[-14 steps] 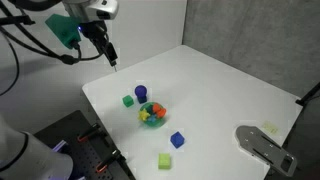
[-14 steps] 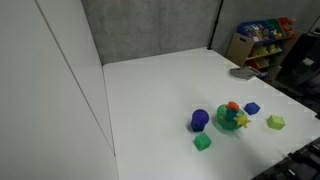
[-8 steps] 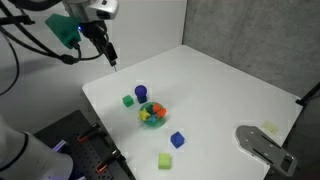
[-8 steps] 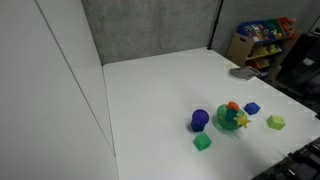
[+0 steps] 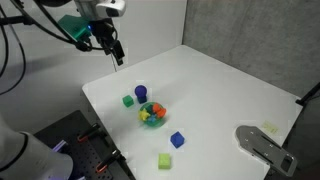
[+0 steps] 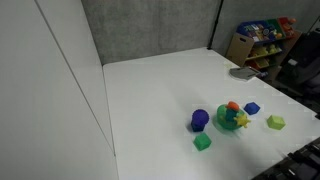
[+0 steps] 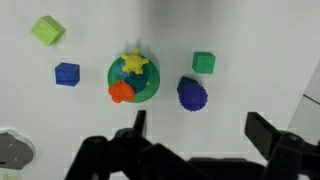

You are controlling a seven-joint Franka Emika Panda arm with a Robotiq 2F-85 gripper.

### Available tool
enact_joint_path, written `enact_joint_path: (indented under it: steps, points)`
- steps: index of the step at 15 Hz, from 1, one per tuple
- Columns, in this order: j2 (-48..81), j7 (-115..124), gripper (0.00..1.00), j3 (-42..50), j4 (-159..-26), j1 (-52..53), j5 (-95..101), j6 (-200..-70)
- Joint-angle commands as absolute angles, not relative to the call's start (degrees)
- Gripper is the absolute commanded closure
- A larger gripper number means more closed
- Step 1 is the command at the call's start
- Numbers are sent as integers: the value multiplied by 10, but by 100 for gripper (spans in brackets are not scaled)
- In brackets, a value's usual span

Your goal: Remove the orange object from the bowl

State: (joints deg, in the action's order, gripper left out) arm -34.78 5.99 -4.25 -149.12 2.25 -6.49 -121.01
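Pincer point(image 7: 192, 135) is spread wide and empty, fingers far apart at the bottom of the wrist view; in an exterior view it point(image 5: 117, 56) hangs high over the far corner of the tabletop point(image 5: 230, 85), well clear of everything.

Orange object point(image 7: 121, 92) sits at roughly 8 o'clock in the green bowl point(image 7: 147, 86), riding on the rim and overhanging it rather than down in the well. Yellow star piece point(image 7: 134, 63) is in the same bowl at about 12 o'clock, near the orange one.

Risks as I see them:
- Orange is perched on the edge, so a finger landing off-centre could knock it onto the tabletop or deeper in, instead of gripping it.
- The bowl looks light. A finger catching the rim would likely drag or tip it, spilling the star too.
- With the fingers this wide, one could clip the star or rim on the way down. Narrowing first may help.
- Purple ball point(image 7: 192, 94) stands just beside the bowl at 3 o'clock; an approach from that side could bump it.

Count:
- 1 bowl
- 1 orange object
- 1 yellow star
- 1 purple ball
- 1 blue cube point(image 7: 67, 73)
- 1 green cube point(image 7: 204, 63)
- 1 lime cube point(image 7: 46, 30)
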Motion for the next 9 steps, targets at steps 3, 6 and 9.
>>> enact_joint_path:
  steps: [3, 6, 9]
  points:
    - [-230, 120, 0, -62, -1417, -11, 0, -1219]
    - [-172, 149, 0, -58, -1394, -25, 29, -1234]
    - [-114, 193, 0, -54, -1374, -39, 59, -1257]
